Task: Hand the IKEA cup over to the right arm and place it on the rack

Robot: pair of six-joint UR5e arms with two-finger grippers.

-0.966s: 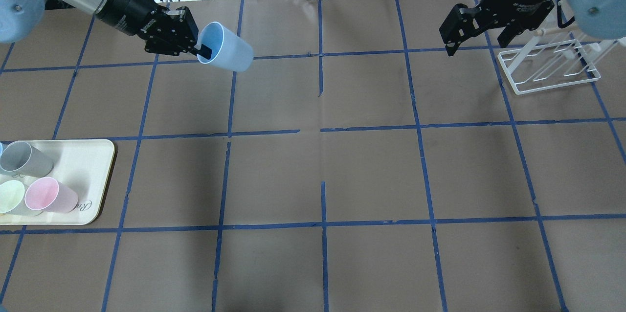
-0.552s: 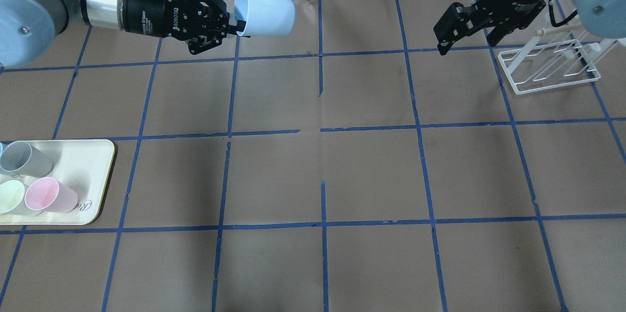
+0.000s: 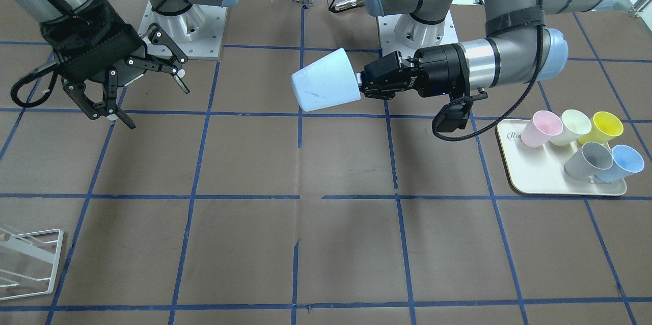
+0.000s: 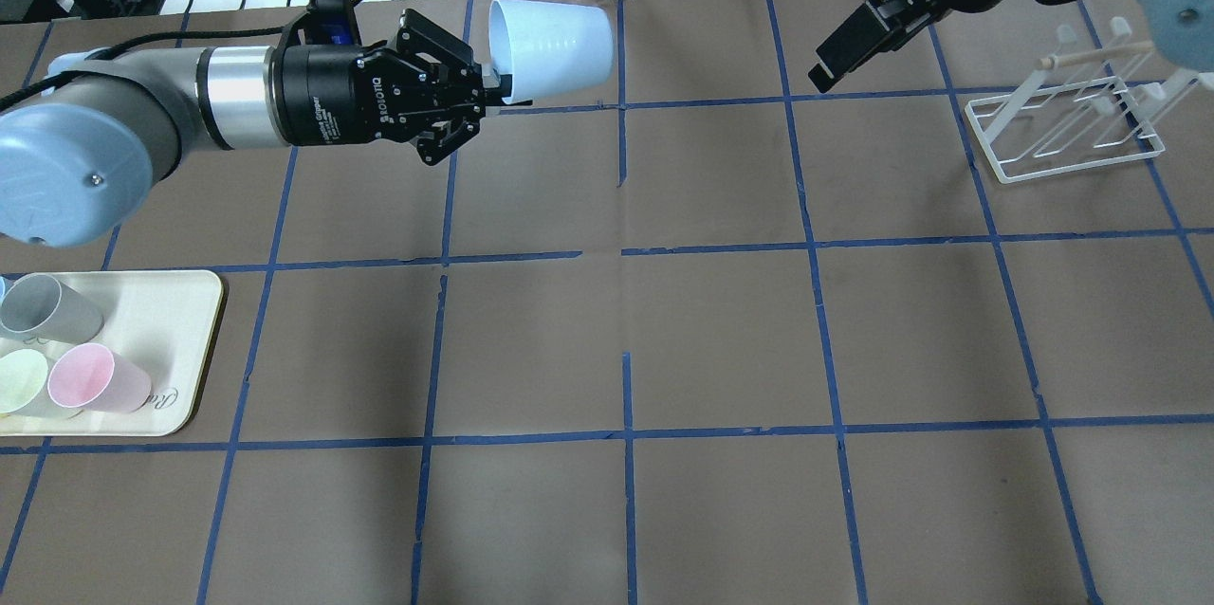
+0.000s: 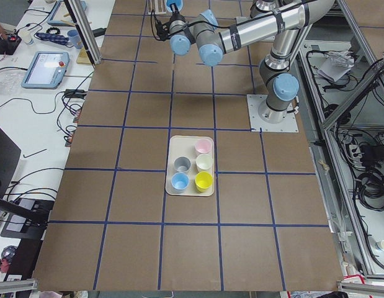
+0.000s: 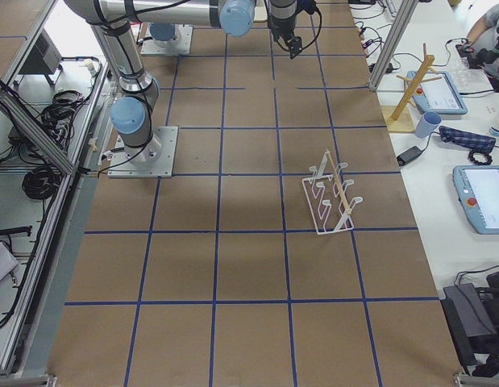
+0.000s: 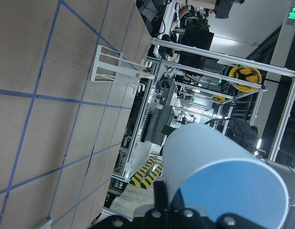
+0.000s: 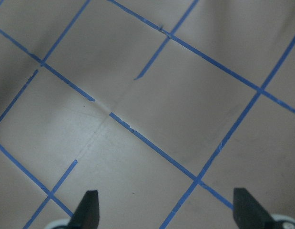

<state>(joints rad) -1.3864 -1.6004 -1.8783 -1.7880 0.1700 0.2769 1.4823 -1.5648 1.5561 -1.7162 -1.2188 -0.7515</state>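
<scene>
Brown table [image 4: 721, 330] | left hand [image 4: 498, 91] level, clamping IKEA cup [image 4: 555, 44] | right hand [image 3: 158, 108] splayed

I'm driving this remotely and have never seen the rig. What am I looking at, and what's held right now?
Two robot arms stand at a brown table taped in blue squares. The overhead view looks from behind them; the front view faces them, so sides swap; two side views look along the table; each wrist carries a camera. The left gripper pinches the rim of a pale-blue IKEA cup, held sideways above the table. The right gripper is open and empty. The white wire rack stands on the robot's right, empty. A cream tray on its left holds five more cups.
</scene>
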